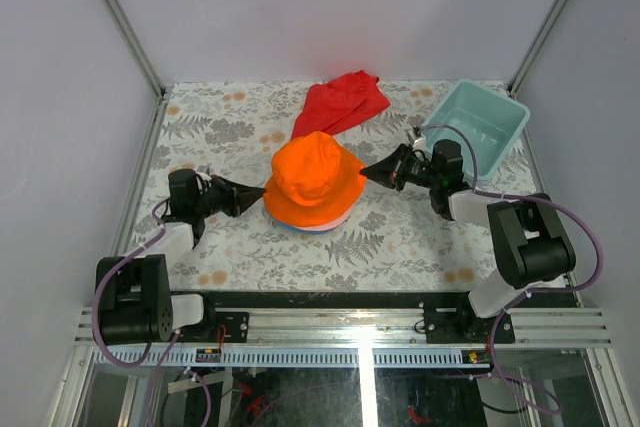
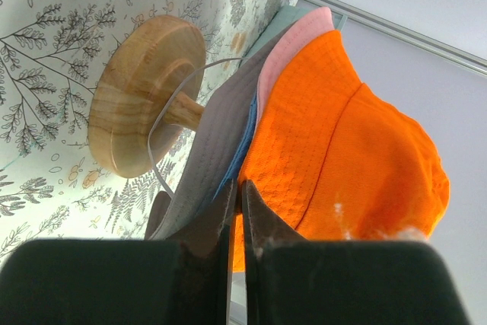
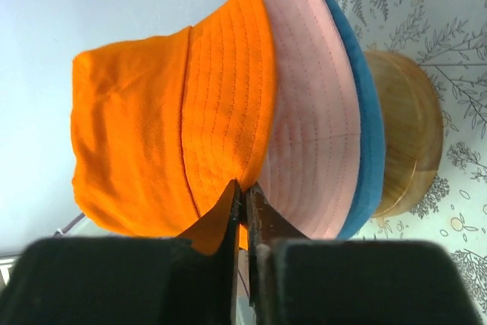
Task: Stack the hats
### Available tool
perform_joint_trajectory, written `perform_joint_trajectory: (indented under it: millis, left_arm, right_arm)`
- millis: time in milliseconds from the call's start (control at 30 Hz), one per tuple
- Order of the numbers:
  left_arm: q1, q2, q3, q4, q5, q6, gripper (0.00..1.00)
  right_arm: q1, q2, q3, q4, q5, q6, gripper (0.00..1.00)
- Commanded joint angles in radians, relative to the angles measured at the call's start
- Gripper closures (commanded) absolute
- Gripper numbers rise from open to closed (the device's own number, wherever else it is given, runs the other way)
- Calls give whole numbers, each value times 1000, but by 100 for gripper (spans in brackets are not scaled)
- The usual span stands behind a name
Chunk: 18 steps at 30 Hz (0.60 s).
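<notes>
I found left fingers (image 2: 202, 237) and right fingers (image 3: 215, 226) clamped on the brim of the orange hat (image 1: 315, 182); uneven release could tug it askew.

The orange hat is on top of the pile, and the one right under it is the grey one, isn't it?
Not quite. The orange hat is on top, but the one right under it is the pink hat, not the grey hat, which lies lower down. The right wrist view shows the brims in order: orange, pink, then the blue hat.
</notes>
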Motion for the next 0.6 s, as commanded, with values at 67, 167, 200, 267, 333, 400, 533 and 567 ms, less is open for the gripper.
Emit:
perform_joint_trajectory:
  millis: [67, 167, 200, 267, 333, 400, 533, 567]
  left_arm:
    - [-1, 41, 29, 22, 1, 46, 100]
    - [5, 78, 21, 31, 9, 65, 100]
    - [8, 91, 17, 33, 11, 73, 100]
    - [14, 115, 10, 39, 13, 91, 100]
    - [20, 136, 1, 48, 16, 100, 100]
    - [23, 151, -1, 50, 16, 113, 100]
    - [34, 186, 1, 35, 14, 153, 100]
    - [37, 195, 0, 35, 14, 159, 100]
  right_arm:
    - [11, 7, -85, 79, -19, 24, 100]
    - [12, 2, -110, 12, -2, -32, 100]
    - [11, 0, -112, -16, 4, -54, 100]
    - [12, -6, -108, -100, 20, -125, 100]
    - [12, -9, -96, -186, 39, -194, 100]
    - [12, -9, -83, -256, 53, -256, 100]
    - [12, -7, -62, -374, 92, -355, 100]
    - [14, -9, -57, -408, 106, -381, 100]
